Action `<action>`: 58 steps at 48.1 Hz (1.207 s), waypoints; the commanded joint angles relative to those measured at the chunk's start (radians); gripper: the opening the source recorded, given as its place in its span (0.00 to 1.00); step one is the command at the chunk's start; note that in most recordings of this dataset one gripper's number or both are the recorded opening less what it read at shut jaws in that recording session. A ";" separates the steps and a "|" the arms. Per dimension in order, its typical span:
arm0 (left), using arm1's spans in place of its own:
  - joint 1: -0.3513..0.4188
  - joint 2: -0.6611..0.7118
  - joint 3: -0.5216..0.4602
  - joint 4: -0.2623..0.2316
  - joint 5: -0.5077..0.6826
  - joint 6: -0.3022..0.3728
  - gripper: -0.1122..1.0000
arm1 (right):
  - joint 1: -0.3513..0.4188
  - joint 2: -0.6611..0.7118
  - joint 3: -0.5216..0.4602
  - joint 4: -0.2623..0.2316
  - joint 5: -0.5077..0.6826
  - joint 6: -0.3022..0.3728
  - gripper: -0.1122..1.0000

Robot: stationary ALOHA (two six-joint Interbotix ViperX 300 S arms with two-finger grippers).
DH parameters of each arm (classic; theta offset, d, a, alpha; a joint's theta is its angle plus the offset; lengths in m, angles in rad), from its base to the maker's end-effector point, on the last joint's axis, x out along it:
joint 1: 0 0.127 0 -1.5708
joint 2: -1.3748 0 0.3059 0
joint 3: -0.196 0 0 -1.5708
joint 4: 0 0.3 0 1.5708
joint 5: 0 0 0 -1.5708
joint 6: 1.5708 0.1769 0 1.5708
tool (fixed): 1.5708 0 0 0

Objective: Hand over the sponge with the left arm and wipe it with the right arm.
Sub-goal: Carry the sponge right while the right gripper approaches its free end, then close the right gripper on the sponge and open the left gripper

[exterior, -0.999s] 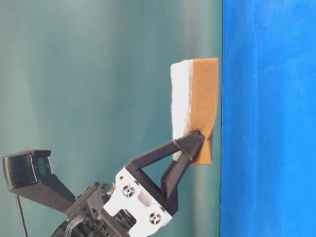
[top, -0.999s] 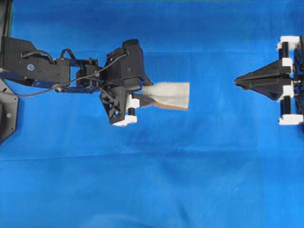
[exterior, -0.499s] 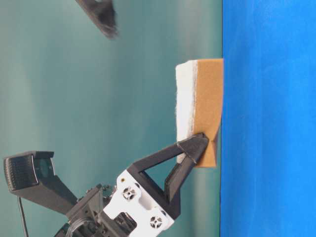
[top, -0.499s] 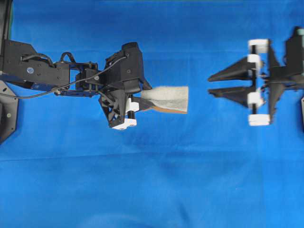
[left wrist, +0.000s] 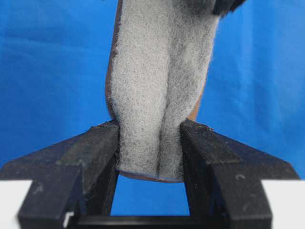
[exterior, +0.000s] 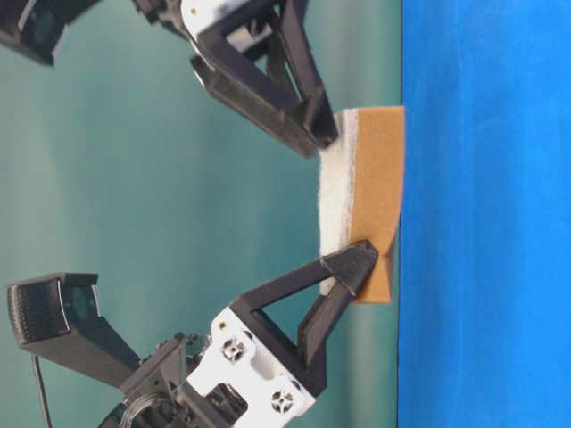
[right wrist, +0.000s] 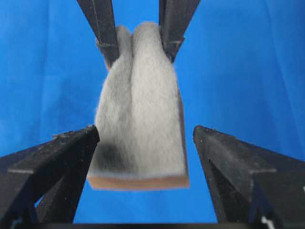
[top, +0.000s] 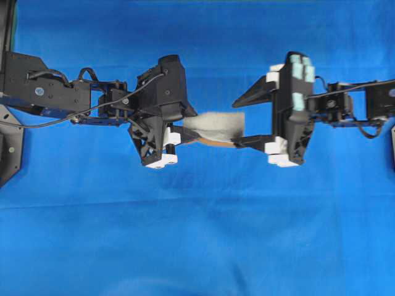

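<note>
You had the sponge [top: 216, 125] up in the air over the blue bench [top: 197, 234], near the middle and a bit toward the far edge. The left gripper [top: 185, 131] was squeezing one end of it. In the left wrist view you could see both black fingers [left wrist: 90, 148] pressed into the fuzzy grey top so hard that the sponge [left wrist: 159, 90] folded into a crease between them. The left arm [top: 92, 102] came in from the left edge of the bench.

The right arm [top: 345, 108] reached in from the right edge. It had pale teal patches [top: 299, 80] on its wrist. The right gripper [top: 245, 120] stood wide apart around the free end of the sponge. In the right wrist view one finger [right wrist: 57, 157] sat right at the sponge's side and looked like it was touching, and the other finger [right wrist: 228, 157] was a little apart from it, so this gripper was not holding anything. You could see the thin orange-brown layer [right wrist: 138, 181] along the near end of the sponge [right wrist: 138, 124].

In the table-level view the sponge [exterior: 361, 205] had its orange side next to the blue cloth. A right finger [exterior: 268, 80] tip was at its white corner, and a left finger [exterior: 343, 267] pinched the other end.

You could not read any words or labels on anything.
</note>
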 commanded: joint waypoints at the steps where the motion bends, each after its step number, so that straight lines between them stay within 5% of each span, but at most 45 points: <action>1: -0.002 -0.026 -0.009 -0.002 -0.005 0.002 0.39 | 0.002 0.015 -0.038 -0.003 0.000 0.002 0.77; 31: -0.002 -0.026 -0.009 -0.002 -0.002 0.008 0.39 | 0.002 0.118 -0.095 -0.012 0.006 -0.002 0.75; 43: -0.002 -0.028 -0.008 0.002 0.003 0.021 0.34 | 0.003 0.097 -0.086 -0.012 0.012 -0.003 0.32; 50: -0.009 -0.034 -0.002 0.002 -0.003 0.023 0.33 | 0.002 0.087 -0.083 -0.014 0.028 0.000 0.31; 58: -0.009 -0.069 0.025 0.002 -0.015 0.017 0.71 | 0.002 0.087 -0.083 -0.014 0.031 0.002 0.31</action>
